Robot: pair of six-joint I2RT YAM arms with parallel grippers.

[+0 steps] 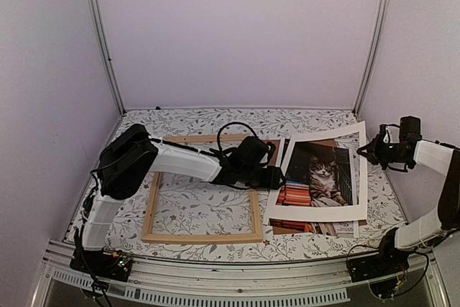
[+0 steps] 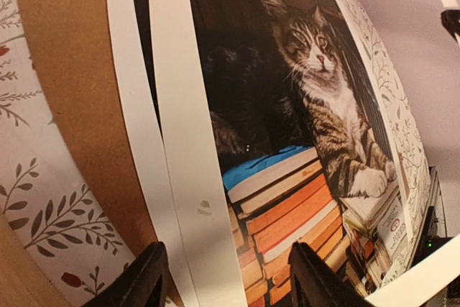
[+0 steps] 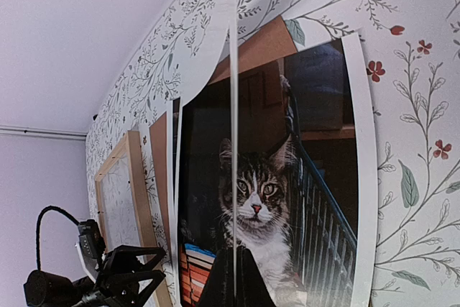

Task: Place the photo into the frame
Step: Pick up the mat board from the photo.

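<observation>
The photo (image 1: 320, 177) of a grey tabby cat by orange books lies flat at the right of the table, on a brown backing board (image 1: 275, 150). A white mat border (image 1: 316, 138) lies over it. My right gripper (image 1: 368, 150) is shut on the mat's right edge (image 3: 233, 106), which shows edge-on between its fingers. The light wood frame (image 1: 201, 237) lies empty to the left, also in the right wrist view (image 3: 139, 182). My left gripper (image 1: 279, 177) reaches across the frame and is open and empty over the mat's left strip (image 2: 183, 141) and the photo (image 2: 287, 106).
The table has a floral cloth (image 1: 208, 206). Lilac walls close in the back and both sides, with metal posts (image 1: 104, 41) at the back corners. A metal rail (image 1: 215, 278) runs along the near edge. My left arm lies across the frame's right rail.
</observation>
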